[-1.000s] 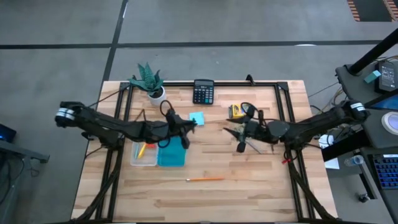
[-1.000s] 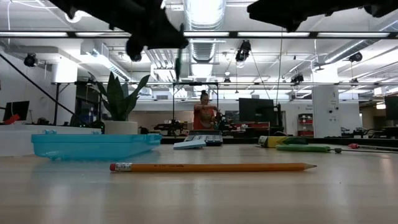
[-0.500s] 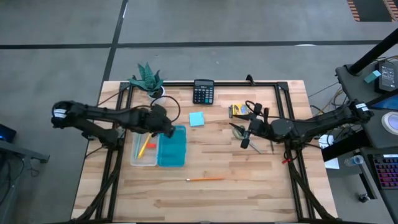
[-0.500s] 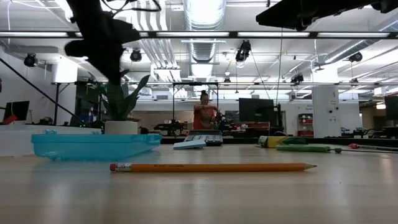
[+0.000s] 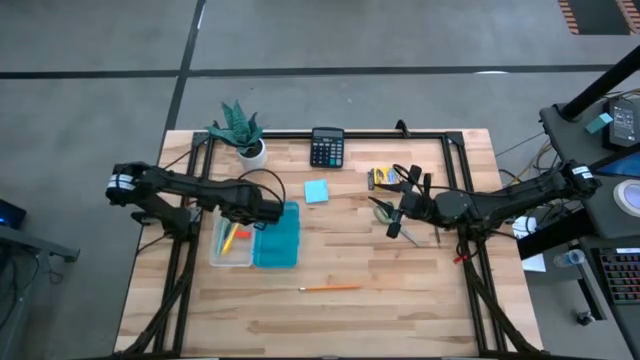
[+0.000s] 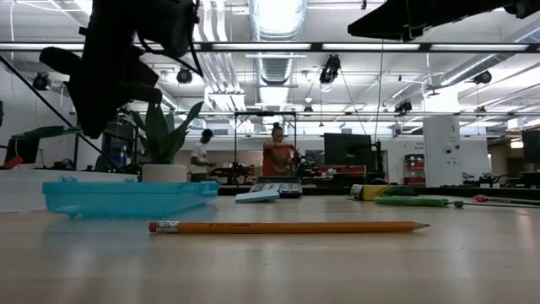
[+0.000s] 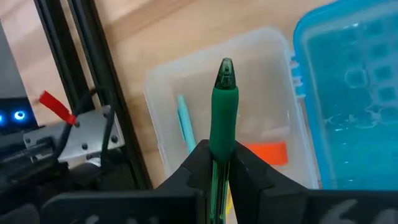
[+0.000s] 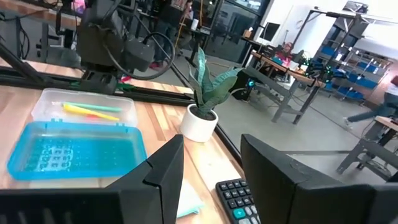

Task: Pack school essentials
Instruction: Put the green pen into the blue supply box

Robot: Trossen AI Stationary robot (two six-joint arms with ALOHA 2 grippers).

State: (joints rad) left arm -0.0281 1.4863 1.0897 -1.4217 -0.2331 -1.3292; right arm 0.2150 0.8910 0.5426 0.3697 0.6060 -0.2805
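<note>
My left gripper (image 5: 262, 212) hovers over the clear box (image 5: 231, 243), shut on a green pen (image 7: 222, 106). A teal pen (image 7: 185, 124), an orange piece (image 7: 268, 151) and something yellow lie in the box. The box's teal lid (image 5: 277, 236) lies open beside it. My right gripper (image 8: 211, 180) is open and hangs over the green-handled scissors (image 5: 385, 212). The yellow crayon box (image 5: 379, 178), light-blue sticky pad (image 5: 317, 191) and an orange pencil (image 5: 330, 288) lie flat on the table. My left gripper pinches the green pen between its two fingers, part-way down the barrel (image 7: 217, 152). The fingers lie across the pen, whose capped tip (image 7: 225, 67) sticks out past them. The pen is lifted clear above the box's inside.
A calculator (image 5: 327, 147) and a white-potted plant (image 5: 240, 130) stand at the far edge. A black frame (image 5: 430, 136) rails the tabletop. Bare wood runs along the near edge around the pencil. People stand in the room beyond the table.
My left gripper has carried the green pen from beside the sticky pad toward the table's left, across the teal lid, and now stands over the clear box. The pen hung upright a second ago and now lies about level.
</note>
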